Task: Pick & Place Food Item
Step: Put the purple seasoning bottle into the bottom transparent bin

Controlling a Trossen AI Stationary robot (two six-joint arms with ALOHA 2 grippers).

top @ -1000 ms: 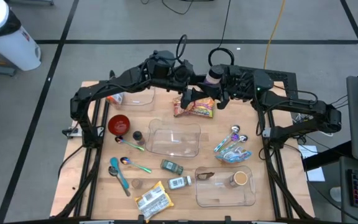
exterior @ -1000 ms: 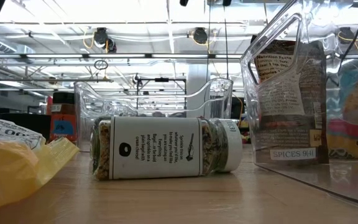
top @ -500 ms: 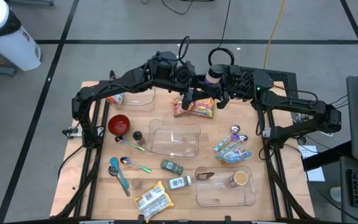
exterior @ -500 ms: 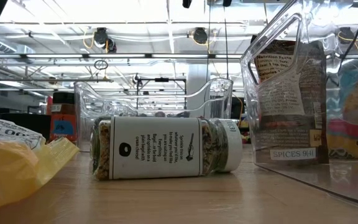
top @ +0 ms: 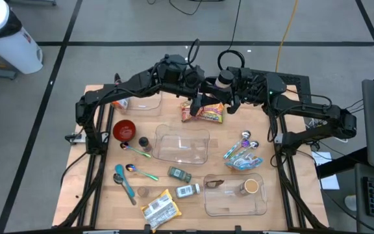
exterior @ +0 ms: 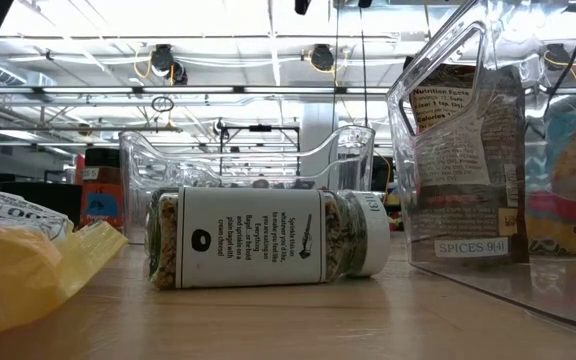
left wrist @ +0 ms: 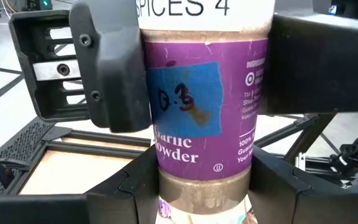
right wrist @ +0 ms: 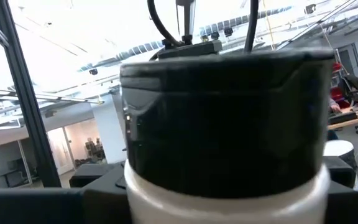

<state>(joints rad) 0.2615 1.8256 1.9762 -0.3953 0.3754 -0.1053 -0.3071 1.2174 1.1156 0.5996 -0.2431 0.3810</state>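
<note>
Plainly, the left gripper's (top: 217,83) fingers (left wrist: 135,190) are pressed against either side of the garlic powder jar (left wrist: 204,106), low on its body under the purple label. The right gripper's (top: 230,83) fingers (left wrist: 107,68) are clamped higher up, just beneath the white band and lid. So both grippers have the jar at once, in the air between them and well above the snack bag (top: 203,112) lying under the fingers. Farther out from the fingers, toward the near side, stands a clear bin (top: 182,144). By its look the jar is rigid plastic, light to middling in weight, with smooth and likely slippery round walls. It should not crush, but it could twist or slide if only one pair pinches it off-centre. The best hold, I judge, is across the straight body with pads squarely opposite each other — not on the lid, which may turn. Against the earlier overhead frame, the left wrist has edged closer to the jar while the right arm sits where it did and the jar sits lower between the fingers. The items lying on the table, and the table-level view, look unchanged.
</note>
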